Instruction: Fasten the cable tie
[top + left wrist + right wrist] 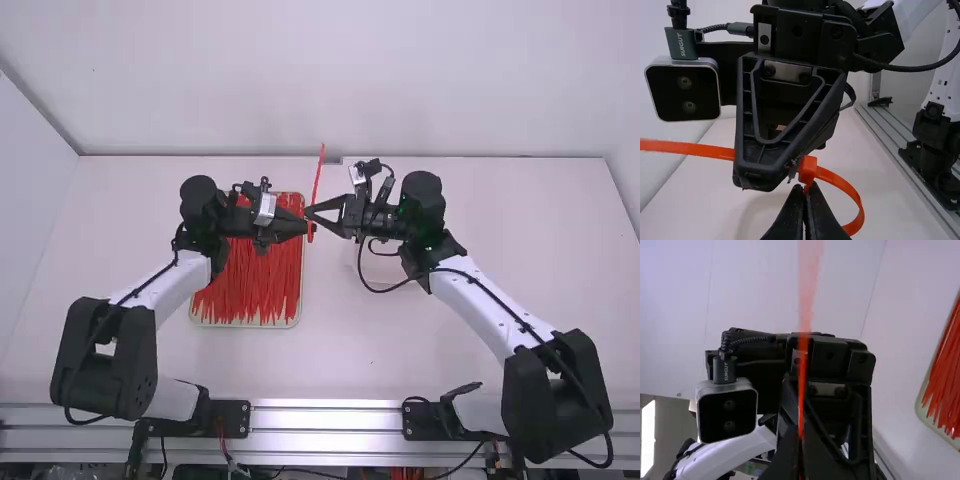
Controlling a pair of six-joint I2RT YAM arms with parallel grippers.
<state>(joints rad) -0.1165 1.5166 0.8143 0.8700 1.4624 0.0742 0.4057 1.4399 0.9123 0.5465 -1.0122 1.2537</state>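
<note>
Both jaw pairs closed on one thin red plastic cable tie [807, 169], held above the white table [560, 230] just beside the beige tray [245, 324] of loose red ties [255, 280]: black left gripper [306, 229] pinching beside the head, black right gripper [310, 211] clamping the strap, tips nearly touching.

One single red cable tie [807, 169] stands between two grippers, the left gripper [307, 229] and the right gripper [311, 212]. Under the left gripper lies one tray [245, 323] with a heap of red ties [255, 280], too many to count. Behind the grippers sit two cameras: the right arm's camera [682, 95] and the left arm's camera [726, 410]. There is one white bench [540, 220].
</note>
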